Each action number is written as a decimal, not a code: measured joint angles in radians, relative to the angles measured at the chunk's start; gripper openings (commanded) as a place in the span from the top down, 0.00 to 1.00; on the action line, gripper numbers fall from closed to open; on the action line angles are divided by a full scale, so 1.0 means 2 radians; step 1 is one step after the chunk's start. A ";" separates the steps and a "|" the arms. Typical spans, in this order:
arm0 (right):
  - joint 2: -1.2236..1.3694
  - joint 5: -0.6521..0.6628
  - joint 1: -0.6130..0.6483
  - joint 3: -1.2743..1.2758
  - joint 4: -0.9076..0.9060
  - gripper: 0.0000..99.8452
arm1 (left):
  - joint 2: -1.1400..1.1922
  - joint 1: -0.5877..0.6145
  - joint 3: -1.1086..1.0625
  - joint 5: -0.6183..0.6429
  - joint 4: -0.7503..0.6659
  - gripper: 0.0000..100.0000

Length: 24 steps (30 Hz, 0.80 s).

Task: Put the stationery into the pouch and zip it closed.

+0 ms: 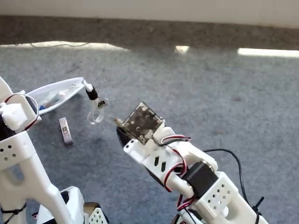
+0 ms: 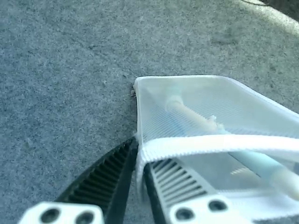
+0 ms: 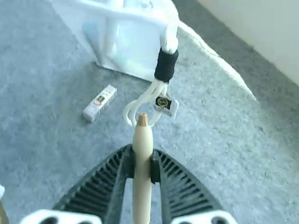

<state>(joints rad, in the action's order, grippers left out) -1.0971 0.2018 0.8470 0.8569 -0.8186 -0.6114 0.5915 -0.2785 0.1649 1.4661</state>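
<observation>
A white mesh pouch (image 1: 56, 93) lies at the left of the grey carpet, with pens inside. In the left wrist view my left gripper (image 2: 138, 175) is shut on the pouch's (image 2: 205, 121) white edge band, and a pale blue pen (image 2: 224, 140) shows through the mesh. The pouch's black zipper pull and white loop (image 3: 159, 88) hang from its corner (image 1: 96, 105). My right gripper (image 3: 141, 163) is shut on a beige pencil (image 3: 141, 158), tip toward the pouch (image 3: 126, 32). In the high view the pencil tip (image 1: 118, 122) pokes out from the right arm. A small white eraser (image 1: 65, 130) lies loose on the carpet.
The grey carpet (image 1: 224, 102) stretches open to the right and back, ending at a pale wall strip (image 1: 187, 9). The eraser (image 3: 99, 102) lies beside the pouch. Arm bases and cables (image 1: 233, 158) crowd the front edge.
</observation>
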 measured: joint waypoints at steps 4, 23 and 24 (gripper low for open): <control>-0.003 -0.047 0.000 -0.015 0.047 0.99 | 0.000 0.000 0.000 0.000 0.000 0.99; -0.005 -0.102 0.037 -0.051 0.273 0.99 | -0.002 -0.035 -0.016 0.000 -0.001 0.99; -0.005 -0.102 0.037 -0.051 0.295 0.99 | -0.002 -0.040 -0.016 -0.004 -0.001 0.99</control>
<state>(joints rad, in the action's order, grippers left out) -1.1078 -0.0023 0.9206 0.7557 -0.2294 -0.6145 0.5117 -0.3107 0.1573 1.4645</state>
